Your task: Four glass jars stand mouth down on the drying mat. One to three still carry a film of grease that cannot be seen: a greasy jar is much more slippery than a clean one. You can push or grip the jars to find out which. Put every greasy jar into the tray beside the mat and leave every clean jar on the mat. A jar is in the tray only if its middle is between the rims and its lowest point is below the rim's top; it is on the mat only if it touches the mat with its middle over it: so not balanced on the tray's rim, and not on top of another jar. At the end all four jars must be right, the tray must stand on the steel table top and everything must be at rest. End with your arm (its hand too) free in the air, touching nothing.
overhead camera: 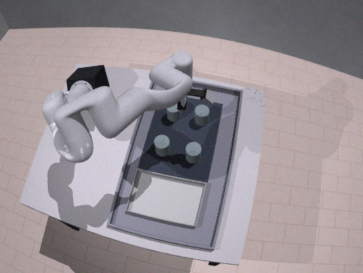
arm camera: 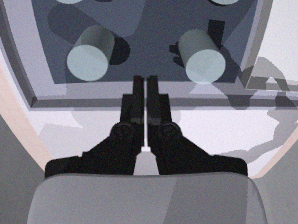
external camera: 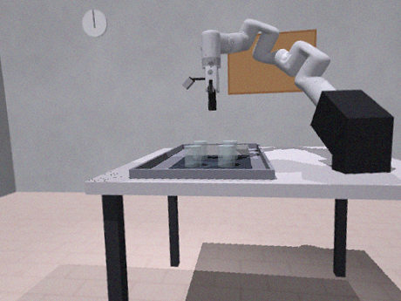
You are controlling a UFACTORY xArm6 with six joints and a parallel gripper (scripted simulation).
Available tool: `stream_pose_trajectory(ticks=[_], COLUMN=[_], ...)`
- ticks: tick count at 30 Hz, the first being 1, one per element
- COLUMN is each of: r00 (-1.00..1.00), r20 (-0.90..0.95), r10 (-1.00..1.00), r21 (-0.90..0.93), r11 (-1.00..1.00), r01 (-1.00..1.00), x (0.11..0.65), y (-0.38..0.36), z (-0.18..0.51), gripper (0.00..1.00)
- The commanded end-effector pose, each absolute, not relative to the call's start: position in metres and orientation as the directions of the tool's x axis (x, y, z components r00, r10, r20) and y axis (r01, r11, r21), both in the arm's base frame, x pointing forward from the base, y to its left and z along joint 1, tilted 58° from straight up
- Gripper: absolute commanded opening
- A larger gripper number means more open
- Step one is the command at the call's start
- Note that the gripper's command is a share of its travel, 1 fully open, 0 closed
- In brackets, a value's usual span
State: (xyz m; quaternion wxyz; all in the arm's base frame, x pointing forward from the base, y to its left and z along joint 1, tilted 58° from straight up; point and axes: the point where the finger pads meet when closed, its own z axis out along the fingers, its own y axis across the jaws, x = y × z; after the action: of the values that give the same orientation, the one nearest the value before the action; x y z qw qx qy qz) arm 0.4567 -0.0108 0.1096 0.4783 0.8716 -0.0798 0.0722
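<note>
Four pale glass jars stand mouth down on the dark drying mat (overhead camera: 181, 138): a far-left jar (overhead camera: 172, 113), a far-right jar (overhead camera: 201, 114), a near-left jar (overhead camera: 161, 145) and a near-right jar (overhead camera: 193, 152). My gripper (external camera: 211, 103) hangs high above the far end of the mat, fingers pointing down. In the wrist view the fingers are pressed together with nothing between them. The light tray (overhead camera: 167, 201) beside the mat holds nothing.
Mat and tray lie inside a grey rimmed steel top (overhead camera: 180, 156) on the white table. The arm's black base box (overhead camera: 88, 77) stands at the table's far left corner. The arm's links (overhead camera: 104, 111) hang over the table left of the mat.
</note>
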Motion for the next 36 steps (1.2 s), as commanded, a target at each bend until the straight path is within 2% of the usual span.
stream_pose_trajectory(ticks=[1,7,20,36], r00=[0.976,0.976,0.976,0.976], r20=[0.204,0.204,0.204,0.204], r10=[-0.069,-0.069,-0.069,-0.069], r21=[0.821,0.821,0.821,0.821], r11=[-0.531,-0.531,-0.531,-0.531], r01=[-0.209,-0.209,-0.209,-0.209], x=[0.458,0.458,0.462,0.447], y=[-0.01,-0.01,-0.075,-0.128], z=[0.11,0.11,0.069,0.153], gripper=[0.0,0.0,0.0,0.0])
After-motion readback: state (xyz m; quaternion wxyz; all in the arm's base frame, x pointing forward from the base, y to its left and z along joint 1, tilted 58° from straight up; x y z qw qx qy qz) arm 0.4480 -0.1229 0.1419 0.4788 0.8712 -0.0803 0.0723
